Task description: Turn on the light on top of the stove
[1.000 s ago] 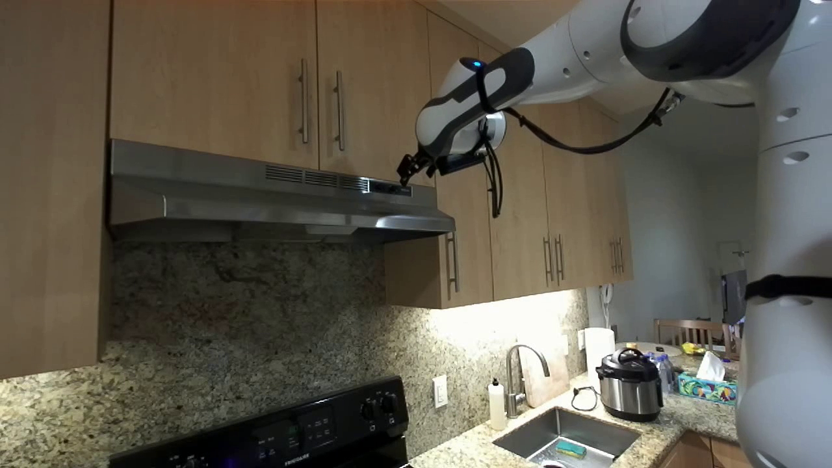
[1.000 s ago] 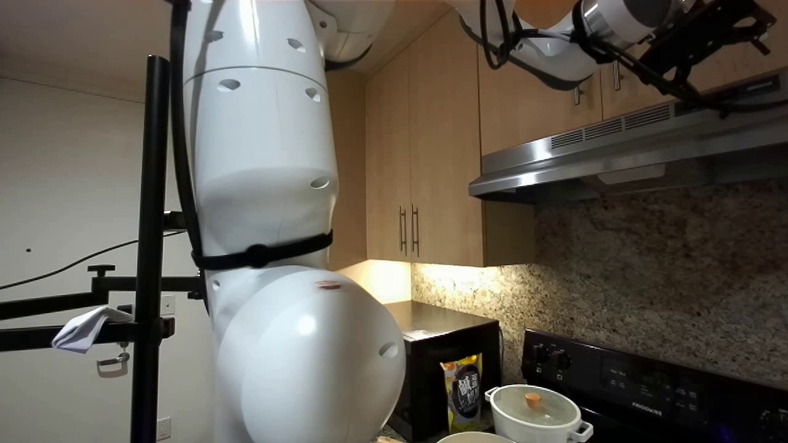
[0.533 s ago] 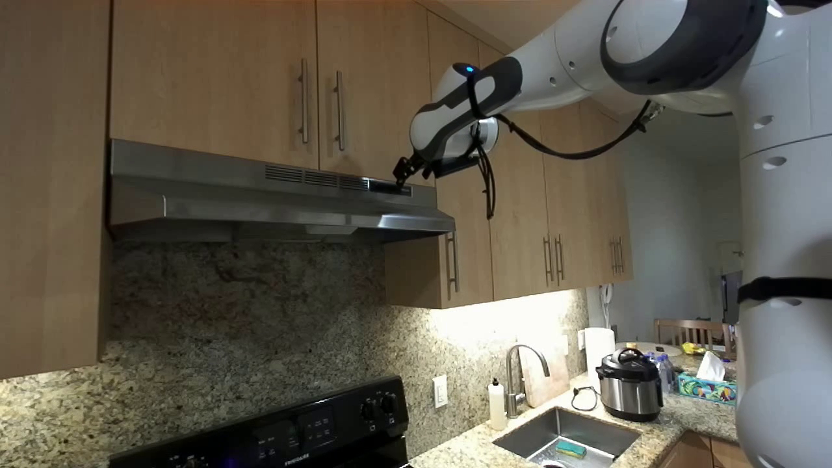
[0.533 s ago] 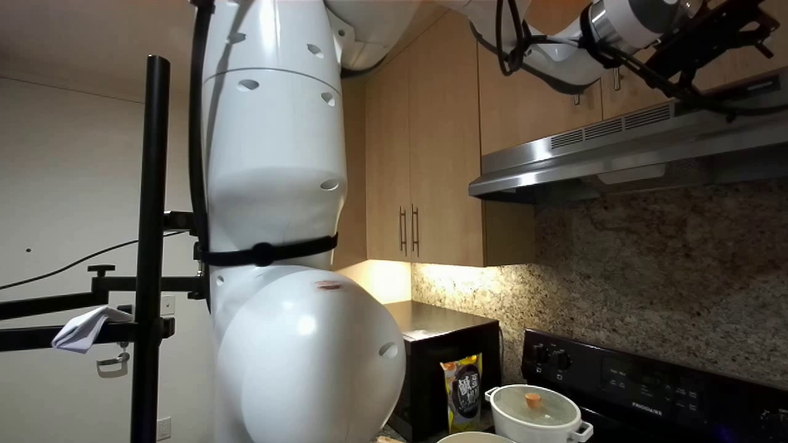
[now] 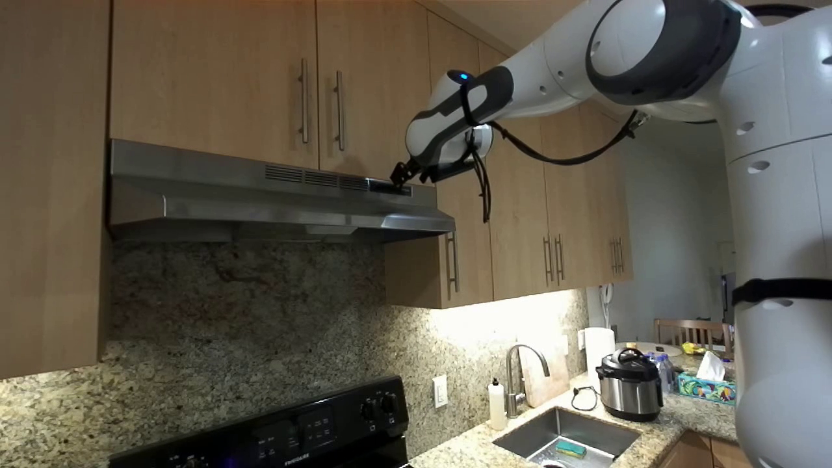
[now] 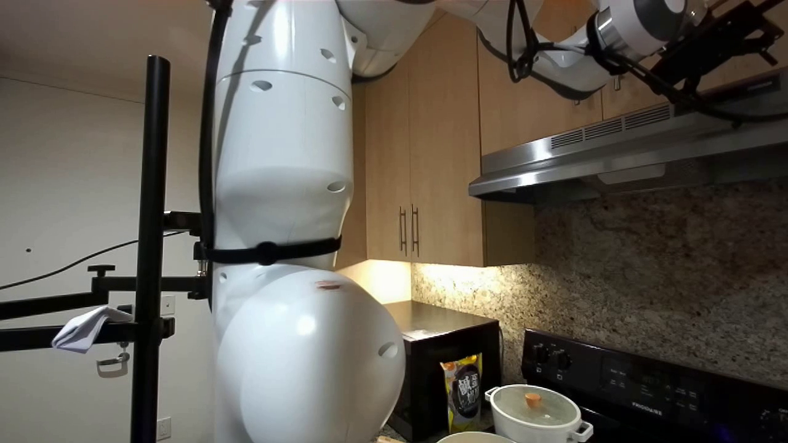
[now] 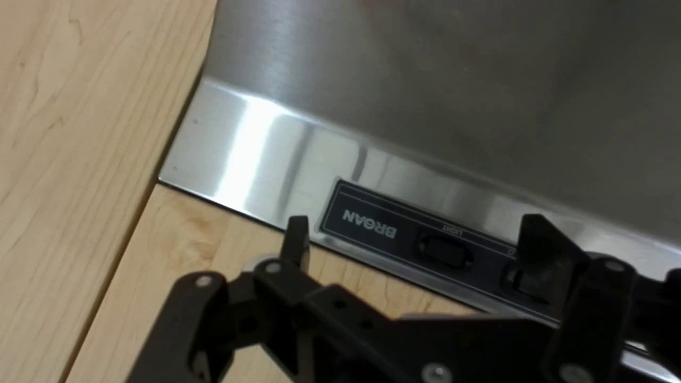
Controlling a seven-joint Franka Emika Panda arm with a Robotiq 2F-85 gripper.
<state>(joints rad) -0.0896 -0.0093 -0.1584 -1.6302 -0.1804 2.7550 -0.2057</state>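
In both exterior views the stainless-steel range hood (image 5: pixel 279 201) is fixed above the black stove (image 6: pixel 659 384). Beneath the hood, the pale lens of the light (image 6: pixel 633 174) gives off no visible glow. My gripper (image 5: pixel 402 173) hovers by the right end of the hood's front, near its dark control strip (image 5: pixel 389 188). In the wrist view the gripper (image 7: pixel 417 234) is open with nothing held. Beyond the gap lies a black rocker switch (image 7: pixel 446 251) marked LIGHT; another switch (image 7: pixel 524 282) is partly covered by the right finger (image 7: pixel 537 239). Contact cannot be made out.
Wooden cabinets (image 5: pixel 377 84) with bar handles (image 5: pixel 340 110) rise directly above the hood. A cable (image 6: pixel 689 98) droops from the wrist across the hood's front. Below are a white lidded pot (image 6: pixel 532 418) and a microwave (image 6: pixel 455 332). A side cabinet (image 5: pixel 465 273) adjoins the hood.
The arm has moved slightly left and down in one exterior view, right and down in the other. The gripper is slightly lower along the hood's control strip. Hood and light look unchanged.
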